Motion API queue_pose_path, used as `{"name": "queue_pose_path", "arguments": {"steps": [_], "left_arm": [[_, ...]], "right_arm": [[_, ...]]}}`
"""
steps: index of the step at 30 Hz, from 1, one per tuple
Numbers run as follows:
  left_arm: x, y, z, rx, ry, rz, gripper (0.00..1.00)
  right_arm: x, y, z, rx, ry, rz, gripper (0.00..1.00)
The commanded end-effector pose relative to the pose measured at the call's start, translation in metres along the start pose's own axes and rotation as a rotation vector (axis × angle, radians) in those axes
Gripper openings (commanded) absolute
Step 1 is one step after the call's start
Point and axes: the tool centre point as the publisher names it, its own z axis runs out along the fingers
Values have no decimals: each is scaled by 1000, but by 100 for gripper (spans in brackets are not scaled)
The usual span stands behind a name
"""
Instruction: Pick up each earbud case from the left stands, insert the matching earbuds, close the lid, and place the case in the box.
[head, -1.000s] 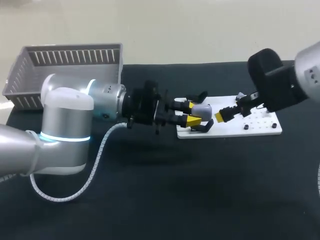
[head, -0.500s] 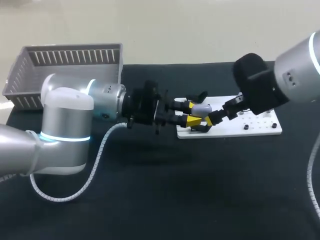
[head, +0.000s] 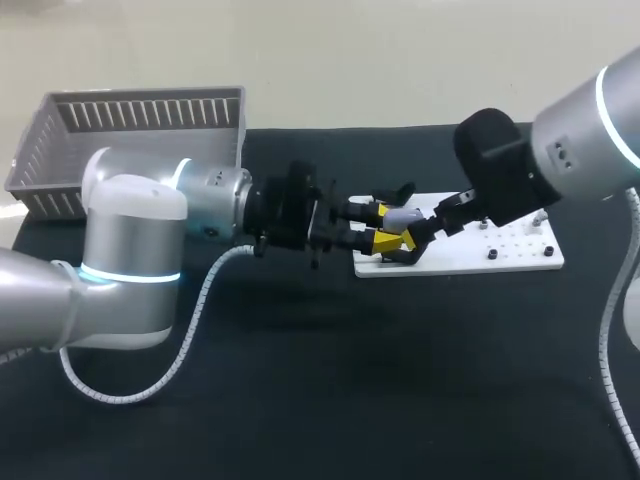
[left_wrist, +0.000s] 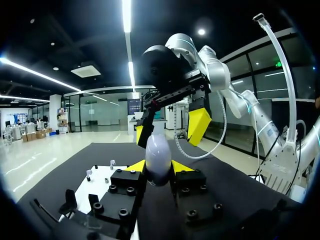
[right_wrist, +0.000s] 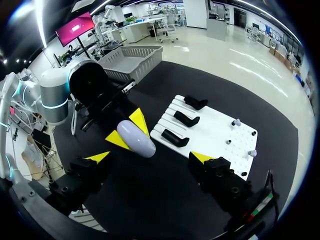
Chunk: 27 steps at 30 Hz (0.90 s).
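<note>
earbud case: picked up, earbuds not yet in, not yet boxed

the left end effector (left_wrist: 158, 166) is clamping the pale earbud case (left_wrist: 159, 156) from two sides and holding it in the air above the stand end of the white board (head: 470, 262). the three black stands (right_wrist: 182, 119) on that board are showing nothing in them. the right end effector (right_wrist: 150, 157) is standing wide open just beside the case on the side toward the board's peg end, its fingers to either side of the case and apparently not touching it. whether the lid is open cannot be told. the earbuds are too small to pick out on the board. judged left to do: inserting them, shutting the lid, and carrying the case to the box (head: 130, 130), which is sitting well apart from the board beyond the left arm, contents hidden.
</note>
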Motion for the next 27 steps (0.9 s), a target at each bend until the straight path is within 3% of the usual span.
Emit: {"name": "queue_pose_path", "arguments": {"steps": [1, 27], "left_arm": [[1, 0, 0, -1, -2, 2, 0], [1, 0, 0, -1, -2, 2, 0]], "right_arm": [[-3, -1, 5, -1, -1, 2, 100], [-10, -15, 8, 13, -31, 33, 100]]}}
